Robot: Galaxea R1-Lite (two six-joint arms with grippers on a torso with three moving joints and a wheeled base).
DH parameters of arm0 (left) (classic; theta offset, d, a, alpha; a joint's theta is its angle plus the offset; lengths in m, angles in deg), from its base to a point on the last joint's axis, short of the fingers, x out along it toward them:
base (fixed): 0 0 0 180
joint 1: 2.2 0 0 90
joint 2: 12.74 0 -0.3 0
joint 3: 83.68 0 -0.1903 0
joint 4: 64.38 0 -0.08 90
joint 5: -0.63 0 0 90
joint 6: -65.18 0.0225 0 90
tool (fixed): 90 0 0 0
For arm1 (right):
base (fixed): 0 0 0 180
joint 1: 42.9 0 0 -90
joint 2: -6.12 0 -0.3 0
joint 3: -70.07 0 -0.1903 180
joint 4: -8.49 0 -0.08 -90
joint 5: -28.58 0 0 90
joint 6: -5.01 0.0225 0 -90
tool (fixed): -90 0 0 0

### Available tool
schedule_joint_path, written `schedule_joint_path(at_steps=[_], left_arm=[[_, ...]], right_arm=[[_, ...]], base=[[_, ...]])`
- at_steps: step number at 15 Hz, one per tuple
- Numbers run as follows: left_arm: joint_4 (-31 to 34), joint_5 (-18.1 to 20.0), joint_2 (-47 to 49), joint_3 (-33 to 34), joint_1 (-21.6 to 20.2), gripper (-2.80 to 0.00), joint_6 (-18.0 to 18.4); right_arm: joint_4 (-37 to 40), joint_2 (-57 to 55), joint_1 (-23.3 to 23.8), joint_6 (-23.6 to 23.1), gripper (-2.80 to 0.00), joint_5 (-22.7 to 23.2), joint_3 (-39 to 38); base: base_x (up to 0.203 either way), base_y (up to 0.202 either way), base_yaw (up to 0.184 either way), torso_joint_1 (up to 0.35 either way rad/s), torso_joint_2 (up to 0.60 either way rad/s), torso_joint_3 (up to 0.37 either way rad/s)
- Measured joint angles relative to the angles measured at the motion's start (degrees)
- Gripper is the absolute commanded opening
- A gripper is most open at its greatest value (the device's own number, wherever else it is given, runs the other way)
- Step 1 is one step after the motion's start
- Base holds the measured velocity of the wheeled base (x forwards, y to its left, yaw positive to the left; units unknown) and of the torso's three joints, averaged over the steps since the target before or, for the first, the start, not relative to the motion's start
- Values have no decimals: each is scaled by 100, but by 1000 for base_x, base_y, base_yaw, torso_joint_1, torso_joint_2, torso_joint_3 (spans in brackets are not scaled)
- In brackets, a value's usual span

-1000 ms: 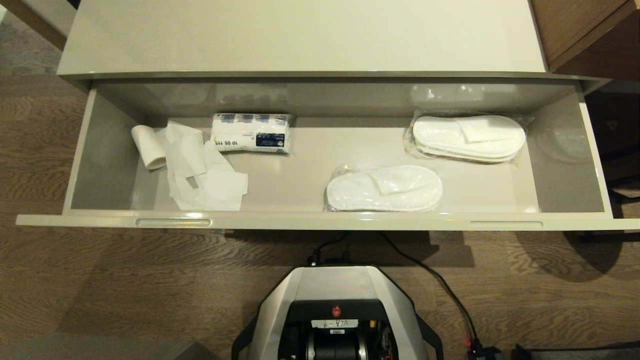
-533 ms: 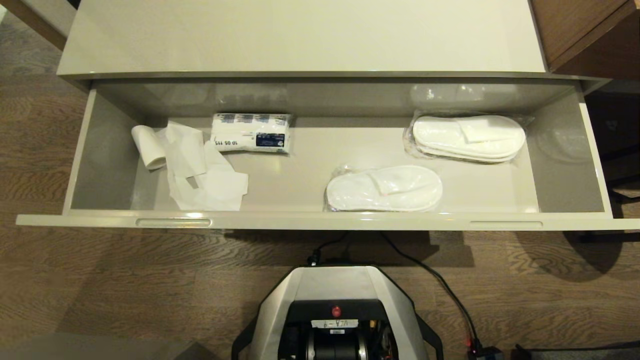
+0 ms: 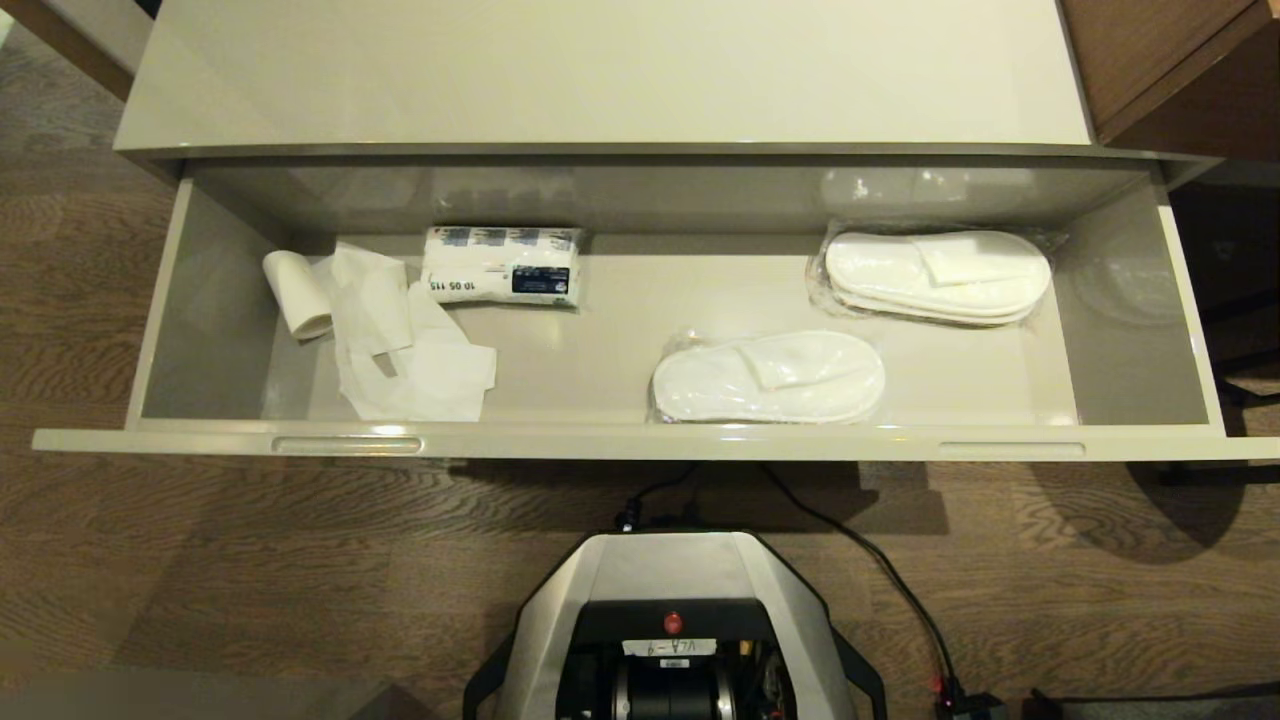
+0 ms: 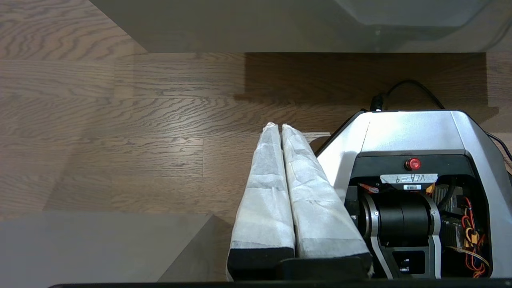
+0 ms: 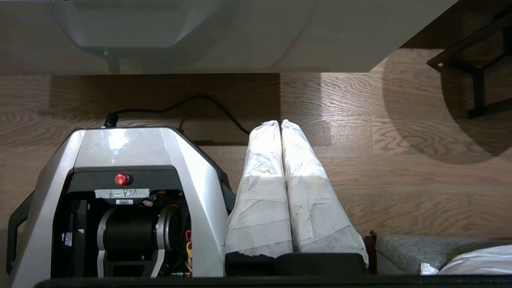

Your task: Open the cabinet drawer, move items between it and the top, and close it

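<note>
The drawer (image 3: 1190, 320) is open, with soft, light, slippery slippers (image 3: 768, 377) at 5 o'clock, likely best pinched at the wrap edge, while the left tool (image 4: 279, 128) and right tool (image 5: 279, 124) hang closed and empty.

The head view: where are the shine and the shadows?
Head view: glare streaks the cabinet drawer front edge above its left slot; a dark shadow lies on the floor beneath it. Right wrist view: a round shadow darkens the floorboards.
</note>
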Motion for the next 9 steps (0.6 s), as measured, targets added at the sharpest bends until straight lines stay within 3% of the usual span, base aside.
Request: schedule_joint_path(at_steps=[9], left_arm=[[2, -1, 0, 0, 0, -280, 2]], right_arm=[[0, 0, -2, 0, -280, 0, 0]], base=[[0, 0, 0, 0, 0, 0]])
